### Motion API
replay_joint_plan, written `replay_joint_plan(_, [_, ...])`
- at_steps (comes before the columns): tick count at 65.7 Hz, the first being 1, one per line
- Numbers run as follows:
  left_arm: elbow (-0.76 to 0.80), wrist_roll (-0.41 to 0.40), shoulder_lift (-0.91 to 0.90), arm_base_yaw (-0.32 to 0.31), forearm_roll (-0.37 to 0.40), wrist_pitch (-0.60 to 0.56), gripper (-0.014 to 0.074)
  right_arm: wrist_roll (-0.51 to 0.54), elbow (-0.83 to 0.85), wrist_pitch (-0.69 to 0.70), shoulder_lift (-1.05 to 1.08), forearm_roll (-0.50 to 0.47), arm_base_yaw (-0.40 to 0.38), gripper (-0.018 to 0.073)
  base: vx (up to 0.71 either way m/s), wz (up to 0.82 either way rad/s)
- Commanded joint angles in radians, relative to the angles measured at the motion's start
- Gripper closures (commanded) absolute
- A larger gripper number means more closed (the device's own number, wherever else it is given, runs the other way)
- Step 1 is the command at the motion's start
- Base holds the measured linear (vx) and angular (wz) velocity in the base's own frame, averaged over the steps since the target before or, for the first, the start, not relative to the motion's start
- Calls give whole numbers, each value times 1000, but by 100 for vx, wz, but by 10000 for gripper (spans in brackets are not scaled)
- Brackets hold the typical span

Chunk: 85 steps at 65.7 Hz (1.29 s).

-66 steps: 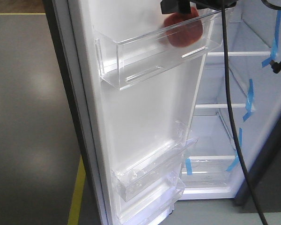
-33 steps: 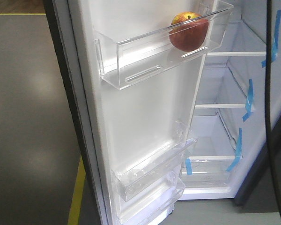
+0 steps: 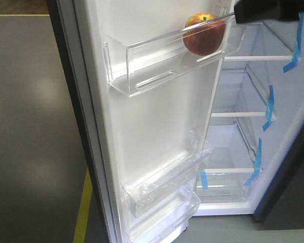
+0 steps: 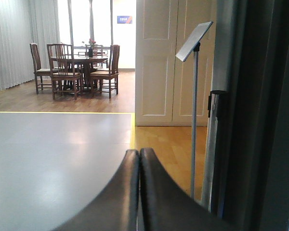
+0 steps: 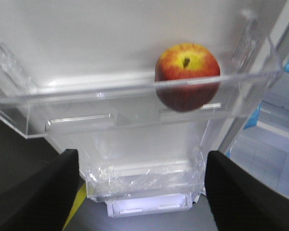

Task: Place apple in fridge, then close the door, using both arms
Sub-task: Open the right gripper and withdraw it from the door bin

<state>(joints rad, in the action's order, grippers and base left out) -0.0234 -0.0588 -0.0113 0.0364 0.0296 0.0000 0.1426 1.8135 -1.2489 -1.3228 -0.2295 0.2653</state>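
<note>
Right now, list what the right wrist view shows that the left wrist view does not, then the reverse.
Only the right wrist view: the apple sitting in a clear bin on the door, against its white inner face, with the right gripper open below it. Only the left wrist view: the left gripper shut, a dining table with chairs, white panelled doors and a sign stand. Both: black gripper fingers at the bottom edge and a yellow floor line.
</note>
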Motion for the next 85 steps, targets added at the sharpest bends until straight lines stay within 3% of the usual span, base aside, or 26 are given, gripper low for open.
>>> replay_joint_plan(1, [-30, -7, -16, -5, 4, -74, 602, 6, -124, 162, 115, -1, -5, 45, 0, 0])
replay_joint_plan(17, [-30, -7, -16, -5, 4, -74, 602, 8, -492, 301, 375, 1, -5, 45, 0, 0])
replay_joint_plan(42, [-30, -7, -16, -5, 4, -74, 602, 14, -928, 320, 743, 10, -5, 45, 0, 0])
replay_joint_plan(64, [-30, -7, -16, -5, 4, -74, 602, 0, -1157, 305, 1010, 12, -6, 45, 0, 0])
replay_joint_plan(85, [-30, -7, -16, -5, 4, -74, 602, 14, -1203, 205, 1129, -17, -6, 45, 0, 0])
